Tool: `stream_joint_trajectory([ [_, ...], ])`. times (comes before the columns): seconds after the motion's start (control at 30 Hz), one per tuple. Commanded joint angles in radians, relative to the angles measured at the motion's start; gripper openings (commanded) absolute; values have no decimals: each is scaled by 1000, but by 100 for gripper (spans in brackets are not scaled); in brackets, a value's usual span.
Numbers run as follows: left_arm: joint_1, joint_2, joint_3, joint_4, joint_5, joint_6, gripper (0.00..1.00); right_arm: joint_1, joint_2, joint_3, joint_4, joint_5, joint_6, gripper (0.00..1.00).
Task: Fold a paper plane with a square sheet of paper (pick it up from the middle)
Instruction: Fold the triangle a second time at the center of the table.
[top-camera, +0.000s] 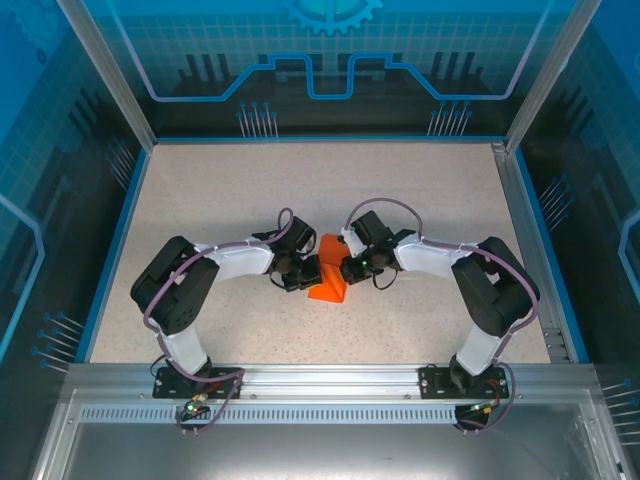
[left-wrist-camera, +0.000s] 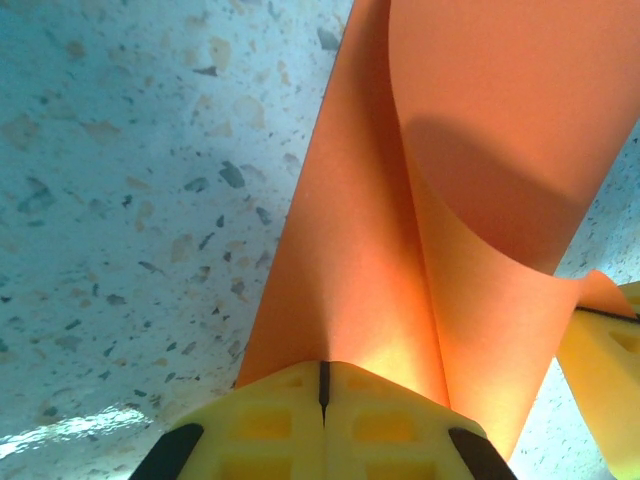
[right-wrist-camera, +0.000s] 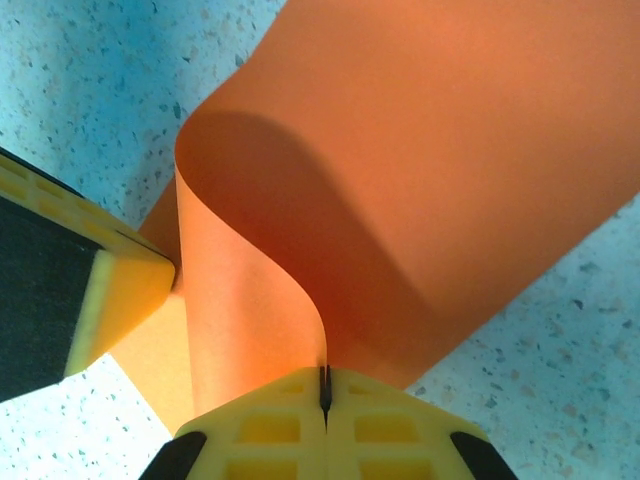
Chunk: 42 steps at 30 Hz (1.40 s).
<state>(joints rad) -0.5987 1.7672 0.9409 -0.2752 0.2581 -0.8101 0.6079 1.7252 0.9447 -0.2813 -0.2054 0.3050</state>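
- The square sheet of bright orange paper sits near the middle of the speckled beige worktop, directly between the two arms' wrists.
- From above, the sheet reads as a compact wedge. Its broader lower part points toward the near edge.
- In the left wrist view the sheet rises from the jaws as a creased band, with a second layer curling over it and casting a shadow.
- In the right wrist view the sheet bends in an S-shaped curve, and one edge runs straight down into the jaw seam.
- Whether any part of the sheet rests on the worktop cannot be told.
- Left jaws: fully closed. The yellow pads meet along a thin dark seam, pinching the orange sheet at its lower edge.
- Right jaws: fully closed. The yellow pads meet in the same way, pinching the sheet from the opposite side.
- One yellow pad of the right jaws shows at the right edge of the left wrist view, touching the sheet.
- One yellow pad of the left jaws shows at the left of the right wrist view, against the sheet.
- The left arm and the right arm bend inward from their bases at the near rail, and their wrists almost meet.
- Blue translucent panels on a metal frame enclose the worktop.
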Motion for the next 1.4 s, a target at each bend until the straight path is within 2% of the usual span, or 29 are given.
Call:
stream_joint_trajectory([
  [0.0,-8,7,12,-59,-29,20,2,-14,-1,29,-68,17,-14,2],
  [1.37,-17,10,29,-68,-33,32,2,-12,119,194,-239,62,-30,5],
])
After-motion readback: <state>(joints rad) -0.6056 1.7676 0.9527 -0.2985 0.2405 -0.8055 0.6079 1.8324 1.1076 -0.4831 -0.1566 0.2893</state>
